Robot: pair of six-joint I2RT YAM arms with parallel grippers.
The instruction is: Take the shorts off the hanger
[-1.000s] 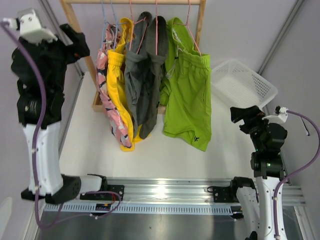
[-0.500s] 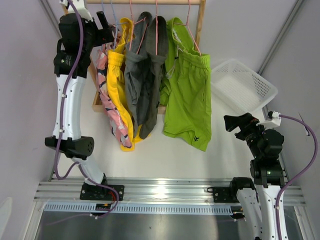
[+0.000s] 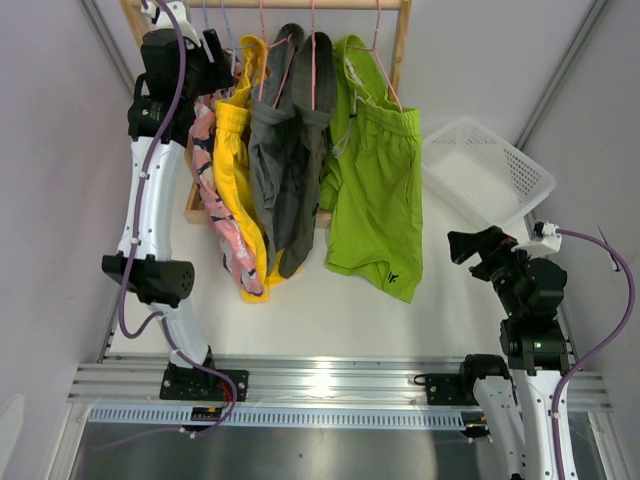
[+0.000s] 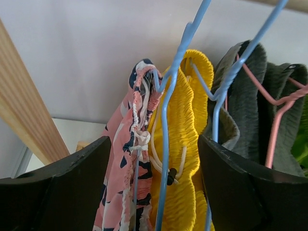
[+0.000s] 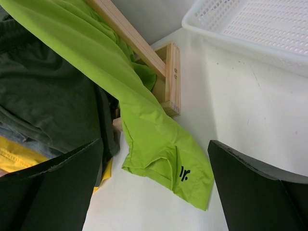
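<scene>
The five shorts [image 3: 300, 170] hang from a wooden rack [image 3: 401, 50] at upper centre, hems trailing onto the counter [image 3: 300, 320]. The left tool [image 4: 151, 163], jaws spread, straddles the pink pair [image 4: 118, 159], the yellow pair [image 4: 185, 144] and a blue hanger [image 4: 163, 144], probably lining up a pinch. The right tool [image 5: 154, 168] hangs spread at lower right, near the lime pair [image 5: 144, 130].

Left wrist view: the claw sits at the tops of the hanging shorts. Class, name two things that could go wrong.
The left claw straddles the pink patterned shorts and the yellow shorts, so closing may grab both. The blue hanger wire runs through that gap; pinching it could drag the hanger along.
</scene>
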